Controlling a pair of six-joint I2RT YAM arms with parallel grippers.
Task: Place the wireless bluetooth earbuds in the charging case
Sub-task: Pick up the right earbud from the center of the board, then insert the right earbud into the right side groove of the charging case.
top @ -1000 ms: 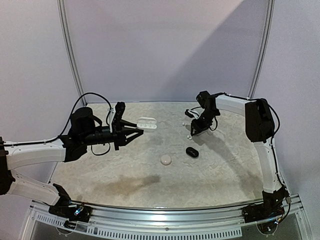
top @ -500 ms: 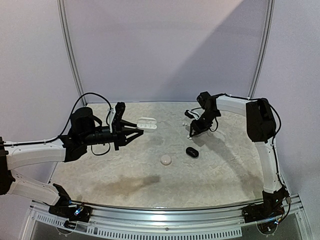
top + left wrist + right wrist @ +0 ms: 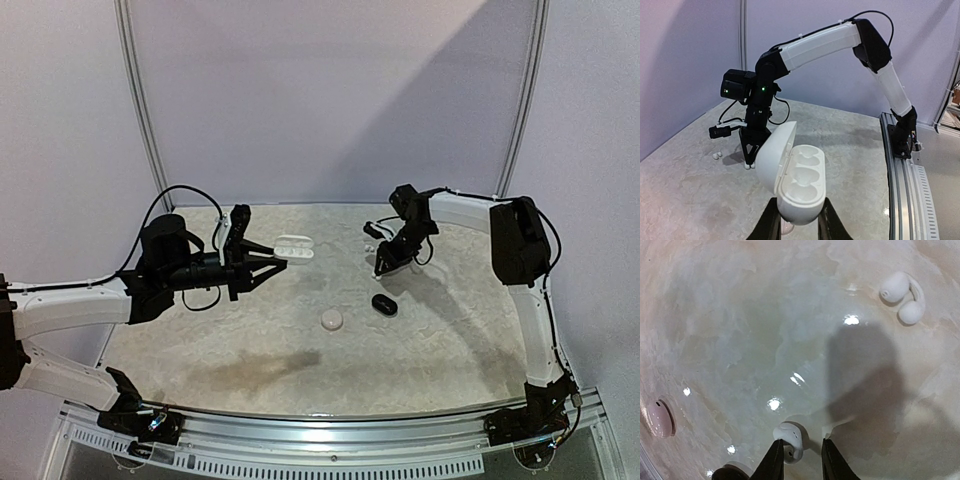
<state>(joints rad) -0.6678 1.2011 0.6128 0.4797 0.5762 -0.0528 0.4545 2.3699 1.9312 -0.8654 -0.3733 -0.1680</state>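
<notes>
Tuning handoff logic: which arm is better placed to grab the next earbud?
Right. Its jaws are open, down at the table, with a white earbud between them. The left jaws are shut on the open case, so that arm is busy.

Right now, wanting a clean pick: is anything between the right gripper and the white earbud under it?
Nothing visible: the open right gripper sits right at the earbud; the other earbud lies well aside.
</notes>
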